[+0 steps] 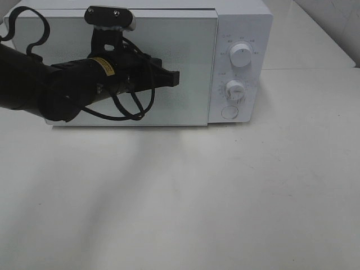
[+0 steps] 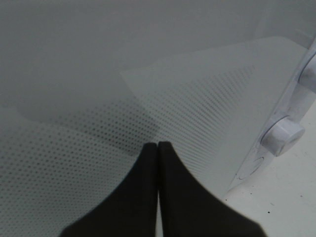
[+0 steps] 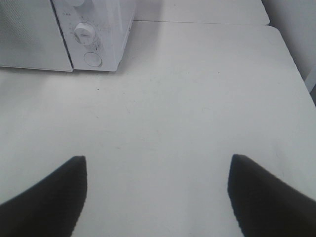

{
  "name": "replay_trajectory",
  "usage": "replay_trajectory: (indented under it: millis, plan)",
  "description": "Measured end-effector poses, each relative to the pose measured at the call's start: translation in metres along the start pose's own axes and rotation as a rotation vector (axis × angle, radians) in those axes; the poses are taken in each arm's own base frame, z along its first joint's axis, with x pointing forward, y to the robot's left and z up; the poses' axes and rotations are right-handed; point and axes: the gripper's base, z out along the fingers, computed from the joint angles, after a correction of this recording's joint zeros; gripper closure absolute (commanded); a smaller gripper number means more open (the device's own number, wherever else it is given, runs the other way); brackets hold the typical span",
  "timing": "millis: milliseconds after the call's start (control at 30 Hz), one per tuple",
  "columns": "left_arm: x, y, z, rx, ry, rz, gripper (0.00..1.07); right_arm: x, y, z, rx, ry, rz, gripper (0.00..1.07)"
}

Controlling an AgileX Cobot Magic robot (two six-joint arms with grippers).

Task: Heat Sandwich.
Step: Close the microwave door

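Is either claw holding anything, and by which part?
Nothing is held: the left claw is shut, empty, by the microwave door; the right claw open, empty.

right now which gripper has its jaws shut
The left gripper, at the microwave door: its jaws are pressed together, while the right gripper has them wide apart over the table.

The microwave [image 1: 185, 45] and tabletop [image 1: 185, 197] are viewed from high in front, facing downward. Along the left gripper [image 2: 158, 144], the microwave door [image 2: 98, 74] is seen very closely. The right wrist view is set farther back, over the tabletop; the lower dial [image 1: 235, 90] is shared by all views.
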Motion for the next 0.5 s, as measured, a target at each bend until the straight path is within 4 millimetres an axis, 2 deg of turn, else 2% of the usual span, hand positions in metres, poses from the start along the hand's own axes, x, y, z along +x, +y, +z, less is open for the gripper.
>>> replay_trajectory:
  millis: [233,500]
  plan:
    - [-0.008,-0.007,0.014,-0.01,0.037,0.011,1.07,0.0,0.0,0.0,0.0,0.0,0.0,0.31]
    - [-0.007,-0.008,0.016,-0.008,0.054,0.028,1.07,0.0,0.0,0.0,0.0,0.0,0.0,0.31]
